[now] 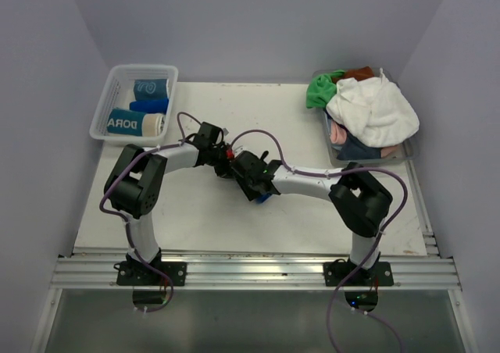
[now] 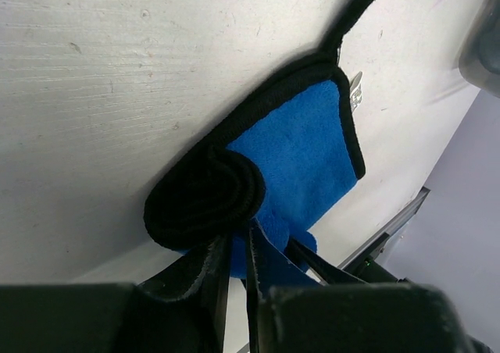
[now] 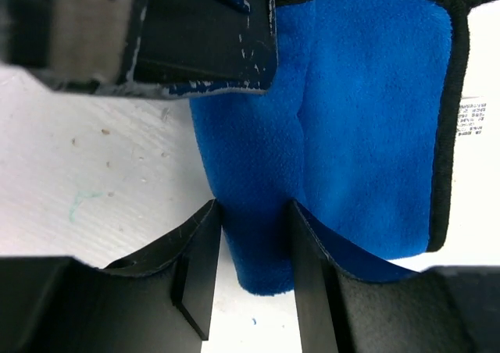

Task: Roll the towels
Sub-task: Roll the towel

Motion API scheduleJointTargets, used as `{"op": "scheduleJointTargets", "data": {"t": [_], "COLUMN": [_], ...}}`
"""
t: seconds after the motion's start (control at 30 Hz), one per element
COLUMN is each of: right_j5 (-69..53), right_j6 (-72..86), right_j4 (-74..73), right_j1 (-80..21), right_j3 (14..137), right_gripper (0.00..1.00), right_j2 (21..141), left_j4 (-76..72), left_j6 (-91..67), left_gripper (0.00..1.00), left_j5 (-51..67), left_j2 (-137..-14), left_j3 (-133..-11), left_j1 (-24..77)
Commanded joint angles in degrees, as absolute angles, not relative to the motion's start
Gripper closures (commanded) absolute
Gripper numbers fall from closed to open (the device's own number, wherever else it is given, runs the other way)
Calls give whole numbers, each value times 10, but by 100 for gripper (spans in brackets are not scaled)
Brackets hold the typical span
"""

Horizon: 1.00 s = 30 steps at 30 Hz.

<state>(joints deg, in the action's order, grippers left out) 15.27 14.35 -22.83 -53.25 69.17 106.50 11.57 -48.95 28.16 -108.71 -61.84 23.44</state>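
Note:
A royal blue towel (image 2: 301, 146) with a black edge lies on the white table, one end wound into a roll (image 2: 205, 198). My left gripper (image 2: 238, 242) is shut on the end of that roll, with blue cloth pinched between its fingers. From the other side, my right gripper (image 3: 254, 216) is closing around the roll's other end (image 3: 262, 236), one finger on each side of it. The flat part of the towel (image 3: 375, 111) stretches away with a white label at its edge. In the top view both grippers (image 1: 228, 158) (image 1: 251, 180) meet mid-table and hide most of the towel (image 1: 265, 197).
A clear mesh basket (image 1: 107, 95) at the back left holds three rolled towels, teal, blue and teal-beige (image 1: 134, 123). At the back right a bin (image 1: 406, 154) is heaped with loose towels: white (image 1: 373, 111), green (image 1: 320, 92), pink (image 1: 337, 134).

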Motion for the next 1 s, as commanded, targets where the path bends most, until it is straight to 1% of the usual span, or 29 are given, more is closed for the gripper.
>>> {"op": "scheduleJointTargets", "data": {"t": [0.0,0.03,0.1,0.13,0.2,0.23,0.3,0.33,0.43,0.53,0.63,0.67,0.77,0.8,0.87,0.9,0.97], "right_j5": [186,188,185,183,169,166,154,133,96,45,1,-44,-114,-166,-207,-246,-282], "right_j6": [147,149,160,163,166,165,163,163,160,162,163,164,176,181,200,209,238], "right_j4": [-213,-210,-201,-193,-178,-179,-176,-172,-154,-135,-120,-115,-91,-82,-79,-69,-59], "right_j1": [-533,-533,-533,-531,-528,-526,-521,-520,-512,-498,-489,-486,-480,-477,-471,-468,-456], "right_j3": [672,670,664,651,644,648,651,652,653,655,660,659,657,657,664,664,664], "right_gripper": [58,61,66,74,80,87,92,95,98,100,100,100,100,100,100,100,100], "right_j2": [1085,1090,1088,1085,1073,1073,1078,1078,1082,1092,1100,1098,1086,1085,1091,1093,1106], "left_j4": [135,133,129,129,134,141,144,154,169,180,191,193,192,192,181,176,170], "left_j6": [-483,-484,-490,-490,-490,-489,-483,-481,-468,-460,-455,-454,-453,-450,-452,-453,-454], "left_gripper": [82,79,75,73,68,64,59,54,47,37,34,34,34,34,30,30,29], "left_j5": [242,246,249,249,249,248,250,250,253,259,258,257,256,256,263,265,266], "left_j2": [-1096,-1093,-1080,-1075,-1054,-1045,-1017,-1008,-970,-932,-899,-893,-878,-877,-877,-875,-875], "left_j3": [-616,-614,-611,-610,-607,-606,-596,-592,-577,-554,-528,-521,-501,-496,-489,-483,-477], "left_j1": [237,237,237,236,234,232,222,218,199,178,156,147,135,134,134,134,134]}}
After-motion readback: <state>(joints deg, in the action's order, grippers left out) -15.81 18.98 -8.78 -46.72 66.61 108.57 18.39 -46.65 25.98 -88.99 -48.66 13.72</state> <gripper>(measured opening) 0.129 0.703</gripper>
